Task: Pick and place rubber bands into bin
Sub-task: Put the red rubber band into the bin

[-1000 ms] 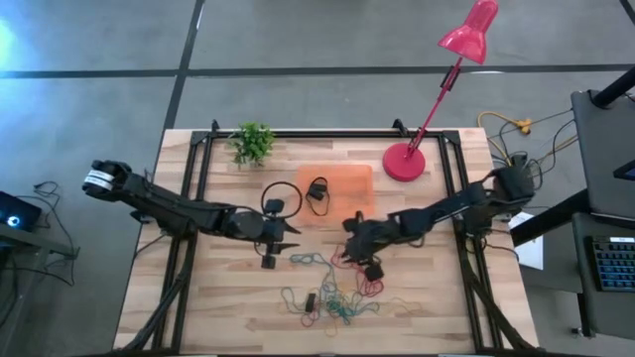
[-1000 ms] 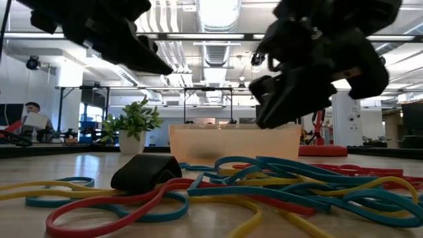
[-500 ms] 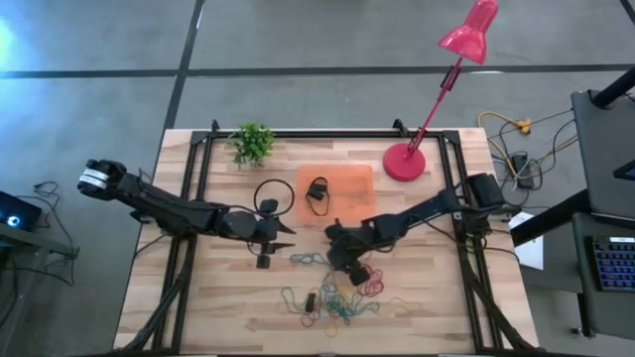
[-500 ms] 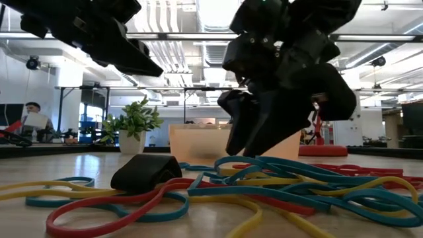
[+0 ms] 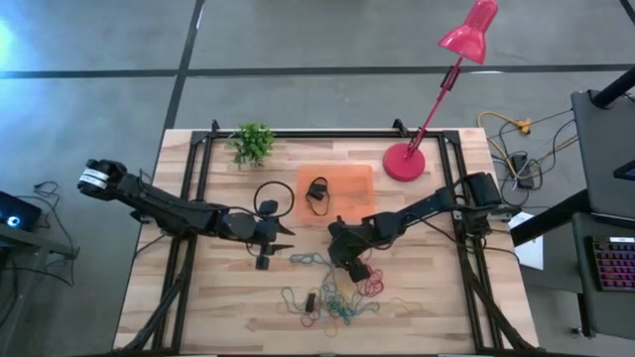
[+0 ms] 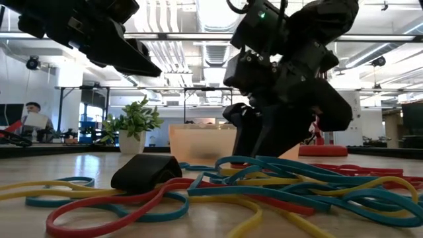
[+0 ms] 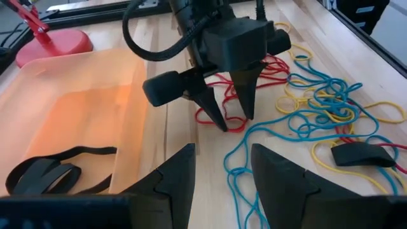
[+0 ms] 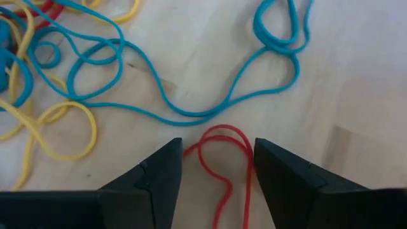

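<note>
Right wrist view: right gripper (image 8: 217, 168) fingers spread, straddling a red rubber band (image 8: 219, 159) on the table (image 8: 356, 83). Left gripper (image 7: 219, 166) open beside the bin (image 7: 76, 83).

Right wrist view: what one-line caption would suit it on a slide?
Open right gripper straddles a red rubber band on the wooden table, blue and yellow bands nearby.

One bin (image 5: 342, 184), one lamp (image 5: 437, 89), one plant (image 5: 252, 143), two arms, and too many rubber bands (image 5: 332, 297) to count.

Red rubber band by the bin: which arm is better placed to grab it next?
Right. Its end effector is down with open fingers straddling the red rubber band; the left end effector hovers off to the side.
</note>
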Controlling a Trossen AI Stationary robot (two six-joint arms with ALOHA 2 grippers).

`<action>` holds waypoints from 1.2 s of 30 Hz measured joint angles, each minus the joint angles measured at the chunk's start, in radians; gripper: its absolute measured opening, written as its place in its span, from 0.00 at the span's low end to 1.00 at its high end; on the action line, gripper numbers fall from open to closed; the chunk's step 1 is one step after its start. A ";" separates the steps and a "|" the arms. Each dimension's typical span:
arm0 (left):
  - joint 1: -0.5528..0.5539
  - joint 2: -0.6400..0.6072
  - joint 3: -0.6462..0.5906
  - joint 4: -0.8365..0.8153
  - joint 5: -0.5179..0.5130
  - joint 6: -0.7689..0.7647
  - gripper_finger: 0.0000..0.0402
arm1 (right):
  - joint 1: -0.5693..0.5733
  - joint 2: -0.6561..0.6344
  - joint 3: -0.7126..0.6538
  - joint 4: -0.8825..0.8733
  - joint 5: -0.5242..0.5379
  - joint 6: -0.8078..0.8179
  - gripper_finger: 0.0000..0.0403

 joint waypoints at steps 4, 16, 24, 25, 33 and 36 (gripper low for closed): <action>0.000 0.000 -0.006 -0.002 -0.017 -0.001 0.34 | -0.013 0.016 -0.001 0.011 -0.008 0.013 0.43; 0.001 0.001 -0.010 0.000 -0.018 -0.002 0.34 | -0.014 0.019 -0.002 -0.009 -0.018 -0.004 0.11; 0.001 0.001 -0.012 0.000 -0.018 -0.002 0.34 | -0.008 -0.018 -0.008 -0.040 -0.006 -0.005 0.02; 0.001 0.001 -0.012 0.000 -0.019 -0.002 0.34 | -0.007 -0.027 -0.010 -0.045 -0.007 -0.005 0.02; 0.000 0.001 -0.015 0.001 -0.019 -0.001 0.34 | 0.003 -0.125 -0.008 -0.049 -0.007 -0.004 0.02; 0.001 0.001 -0.022 0.010 -0.019 0.000 0.34 | 0.007 -0.172 -0.008 -0.042 -0.007 -0.008 0.02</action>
